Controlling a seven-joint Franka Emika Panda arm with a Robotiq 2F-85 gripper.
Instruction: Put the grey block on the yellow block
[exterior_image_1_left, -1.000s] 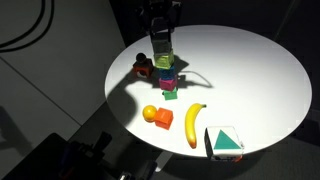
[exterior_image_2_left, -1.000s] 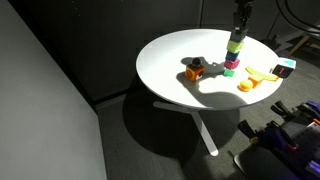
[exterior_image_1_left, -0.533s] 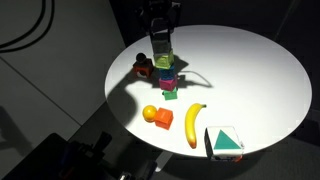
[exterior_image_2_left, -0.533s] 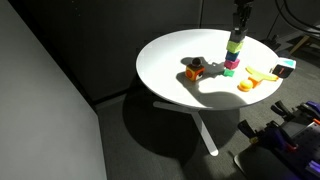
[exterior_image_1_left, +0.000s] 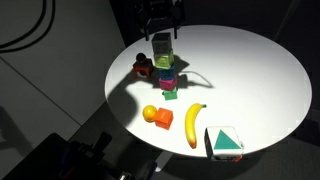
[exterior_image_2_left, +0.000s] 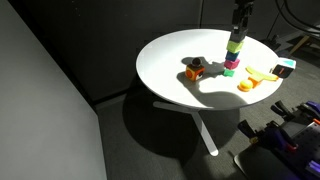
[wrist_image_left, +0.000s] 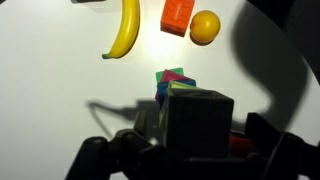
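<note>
- The arm reaches straight down over the table (exterior_image_1_left: 250, 70), wrist upright, with the gripper (exterior_image_1_left: 163, 30) pointing at a small stack of blocks.
- The jaws stand apart. In the wrist view the fingers (wrist_image_left: 262, 135) flank the grey block (exterior_image_1_left: 161, 46), with a thin gap on one side, so nothing is clamped.
- The grey block is directly under the jaws, level with the fingertips. It rests squarely on the yellow block (exterior_image_1_left: 163, 60) as the top of the stack, and it shows there in both exterior views.
- The yellow block is right below it, on a blue block (exterior_image_1_left: 167, 72).
- The banana (wrist_image_left: 125, 30), orange block (wrist_image_left: 178, 15) and ball (wrist_image_left: 205, 27) lie well apart from the jaws, out past the stack at the top of the wrist view.
</note>
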